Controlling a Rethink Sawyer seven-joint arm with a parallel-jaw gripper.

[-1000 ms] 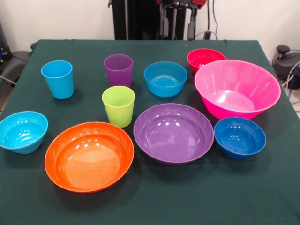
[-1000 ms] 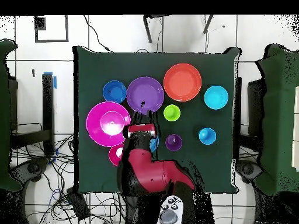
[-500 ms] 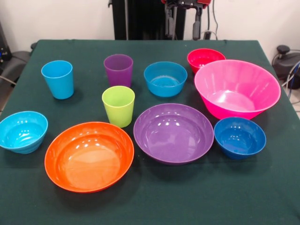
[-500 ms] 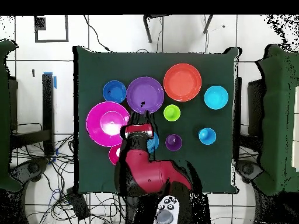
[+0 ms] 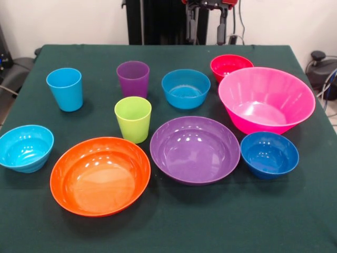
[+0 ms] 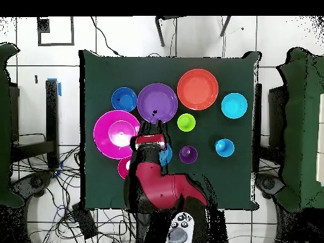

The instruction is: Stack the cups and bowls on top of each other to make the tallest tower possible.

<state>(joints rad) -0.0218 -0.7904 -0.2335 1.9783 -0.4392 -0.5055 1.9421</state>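
All pieces stand apart on the green table (image 5: 168, 226); there is no tower. The light blue cup (image 5: 65, 88), purple cup (image 5: 132, 78) and lime green cup (image 5: 132, 118) stand upright. The blue bowl (image 5: 185, 88), red bowl (image 5: 230, 66) and big pink bowl (image 5: 266, 99) sit at the far right. The dark blue bowl (image 5: 269, 154), wide purple bowl (image 5: 195, 149), wide orange bowl (image 5: 100, 175) and cyan bowl (image 5: 25, 147) sit nearer. My gripper (image 5: 206, 26) hangs open and empty high above the table. In the overhead view the gripper (image 6: 152, 128) is over the blue bowl.
In the overhead view the red arm (image 6: 158, 183) covers most of the blue bowl and part of the red bowl (image 6: 124, 168). Chairs and cables lie round the table. Bare cloth shows along the table's front edge.
In the front view the gripper has shifted a little to the right over the last second. The cups and bowls have not moved.
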